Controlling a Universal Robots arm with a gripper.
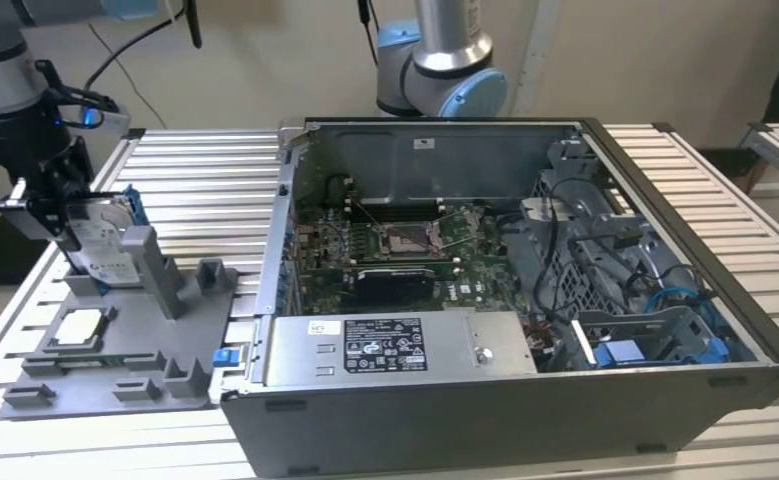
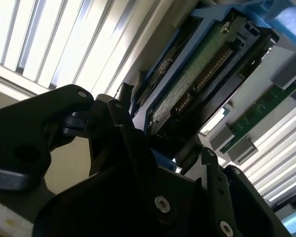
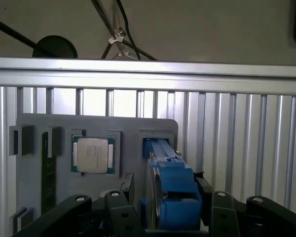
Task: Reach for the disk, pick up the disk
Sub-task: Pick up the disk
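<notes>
The disk [image 1: 101, 242], silver-grey with a white label and a blue frame, stands on edge in a slot at the back of the grey holder plate [image 1: 122, 385], at the exterior view's left. My gripper [image 1: 58, 215] comes down on it from above, a finger beside each flat side. In the first wrist view the disk's blue frame [image 3: 171, 183] sits between the black fingers [image 3: 203, 188], which are open around it. The second wrist view shows the disk's green circuit-board side [image 2: 197, 74] between the open fingers. The disk's lower edge still sits in the slot.
A small silver chip [image 1: 80, 325] lies in a pocket of the holder plate, beside a green memory stick [image 3: 48, 168]. An open computer case [image 1: 496, 290] stands close on the exterior view's right. A second arm's base [image 1: 436, 60] rises behind it. Everything rests on a slatted metal table [image 1: 202, 170].
</notes>
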